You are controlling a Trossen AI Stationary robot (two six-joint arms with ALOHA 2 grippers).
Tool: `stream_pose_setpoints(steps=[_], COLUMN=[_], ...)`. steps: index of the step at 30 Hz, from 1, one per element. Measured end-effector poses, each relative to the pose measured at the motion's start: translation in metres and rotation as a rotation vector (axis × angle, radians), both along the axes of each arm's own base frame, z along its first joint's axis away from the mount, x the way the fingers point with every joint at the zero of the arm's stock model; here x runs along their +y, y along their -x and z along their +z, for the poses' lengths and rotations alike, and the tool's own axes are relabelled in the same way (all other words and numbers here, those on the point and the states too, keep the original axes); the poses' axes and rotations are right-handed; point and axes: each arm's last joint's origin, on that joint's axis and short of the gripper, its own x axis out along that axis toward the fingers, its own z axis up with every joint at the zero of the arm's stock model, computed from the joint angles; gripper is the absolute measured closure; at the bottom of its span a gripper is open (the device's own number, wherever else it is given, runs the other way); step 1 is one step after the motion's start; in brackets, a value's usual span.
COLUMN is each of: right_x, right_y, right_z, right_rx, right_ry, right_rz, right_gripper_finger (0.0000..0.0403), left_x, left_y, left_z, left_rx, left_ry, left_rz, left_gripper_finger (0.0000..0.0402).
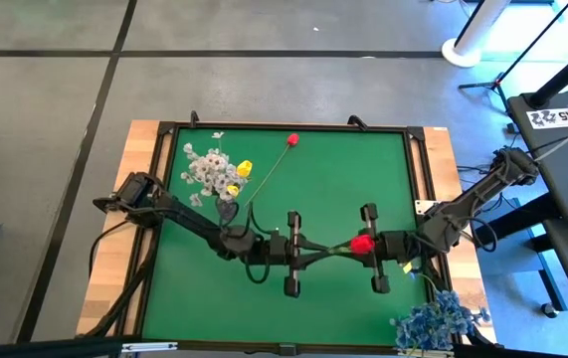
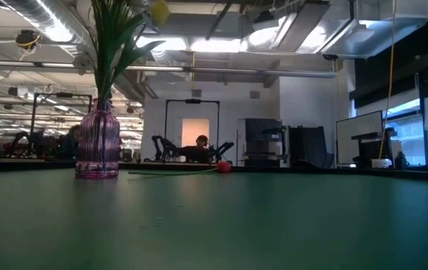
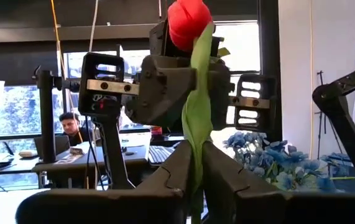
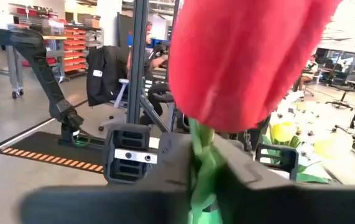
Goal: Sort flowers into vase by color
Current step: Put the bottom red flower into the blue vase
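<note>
A red tulip [image 1: 361,242] hangs above the green table [image 1: 383,169] between both grippers, its stem level. My left gripper [image 1: 315,255] is shut on the stem, and my right gripper [image 1: 353,246] is shut just below the bloom. Neither gripper shows in the low view. A purple glass vase [image 2: 97,142] at the left holds yellow tulips [image 1: 244,169] and white blossoms [image 1: 204,167]. A second red tulip [image 1: 292,140] lies flat on the table. My left gripper pinches the tulip's green stem and leaf [image 3: 196,155] between its two fingers, coming from the table's left along the stem, tipped slightly up. The tulip is clear of the table. My right gripper has the stem just under the red bloom [image 4: 201,171] between its fingers, coming level from the table's right. The bloom [image 4: 239,56] sits right above the fingers, clear of the table.
A bunch of blue blossoms [image 1: 438,320] stands off the table's near right corner. The lying tulip's stem [image 1: 269,174] runs slanting toward the vase. A wooden frame [image 1: 144,159] borders the table. People sit at desks in the room beyond.
</note>
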Motion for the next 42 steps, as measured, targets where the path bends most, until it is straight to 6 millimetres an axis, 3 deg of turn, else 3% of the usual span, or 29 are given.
stream_pose_setpoints(steps=[2,9,13,16,21,28,34,42], right_x=[-0.001,-0.016,-0.025,-0.032,-0.048,-0.059,-0.043,0.012], right_y=[0.001,0.022,0.049,0.072,0.108,0.132,0.131,0.126], right_z=[0.000,0.011,0.032,0.043,0.057,0.071,0.066,0.041], right_rx=[0.012,0.120,0.120,0.124,0.121,0.023,0.137,0.413], right_ry=[0.007,-0.043,-0.103,-0.172,-0.295,-0.407,-0.439,-0.366], right_rz=[0.007,0.051,0.362,0.656,0.833,0.815,0.972,1.132], right_gripper_finger=[0.0389,0.0395,0.0388,0.0392,0.0392,0.0397,0.0394,0.0394], left_x=[-0.002,-0.013,-0.024,-0.036,-0.051,-0.050,-0.041,-0.025], left_y=[0.001,0.019,0.039,0.050,0.059,0.059,0.054,0.045], left_z=[0.001,0.018,0.032,0.037,0.037,0.039,0.040,0.040], left_rx=[0.016,0.186,0.282,0.292,0.295,0.273,0.269,0.267], left_ry=[-0.004,-0.041,-0.048,-0.053,-0.061,-0.040,-0.018,0.026], left_rz=[-0.002,0.001,-0.022,-0.051,-0.060,-0.037,-0.011,0.026], left_gripper_finger=[0.0356,0.0281,0.0252,0.0244,0.0248,0.0257,0.0257,0.0257])
